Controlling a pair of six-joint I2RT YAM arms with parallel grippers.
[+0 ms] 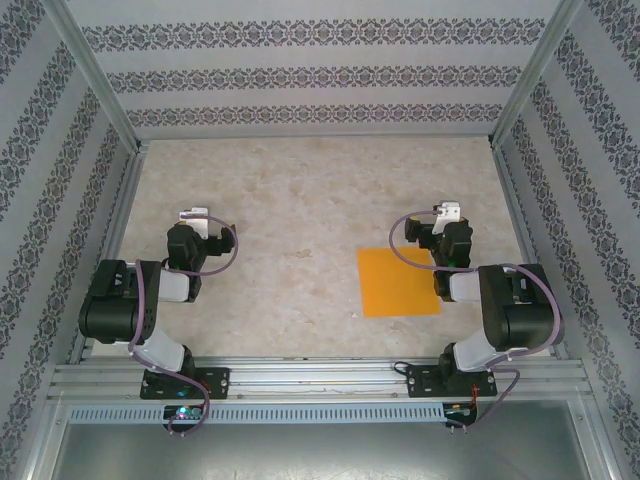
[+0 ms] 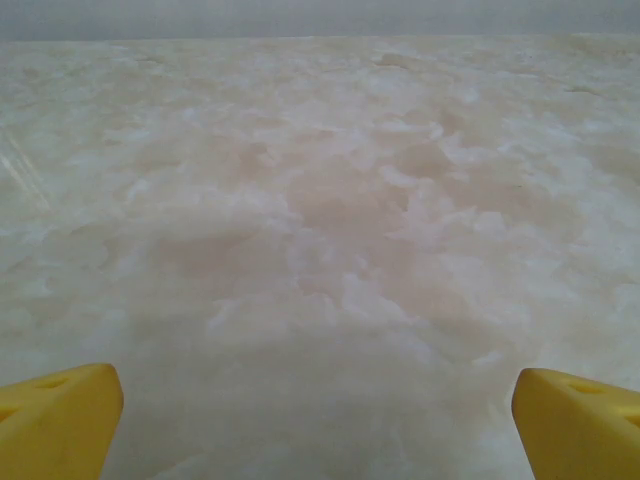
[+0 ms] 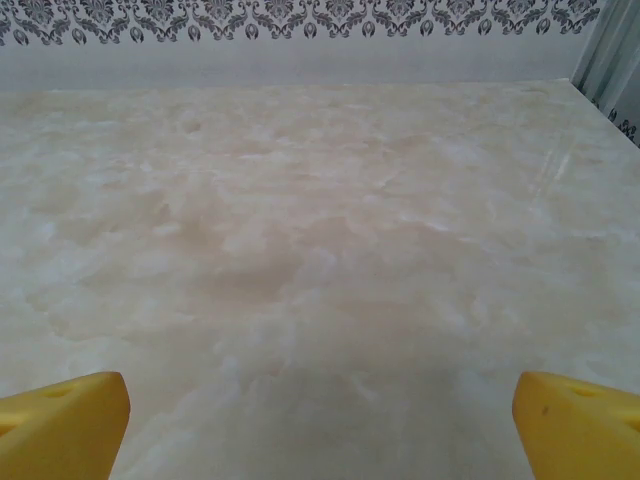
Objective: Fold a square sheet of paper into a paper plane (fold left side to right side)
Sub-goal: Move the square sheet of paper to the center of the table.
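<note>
Counted one orange sheet (image 1: 398,282), unfolded, flat on the bench (image 1: 300,200) right of centre, top-right corner hidden behind the right arm (image 1: 505,300). Counted two hands: left hand (image 2: 320,428) spread wide, empty, over bare bench; right hand (image 3: 320,428) likewise wide, empty. Marbled beige top, damask-striped walls (image 1: 300,75) on three sides.

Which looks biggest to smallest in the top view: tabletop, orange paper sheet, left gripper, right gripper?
1. tabletop
2. orange square sheet of paper, one corner hidden by the right arm
3. left gripper and right gripper: they look alike, so not ranked against each other.
</note>
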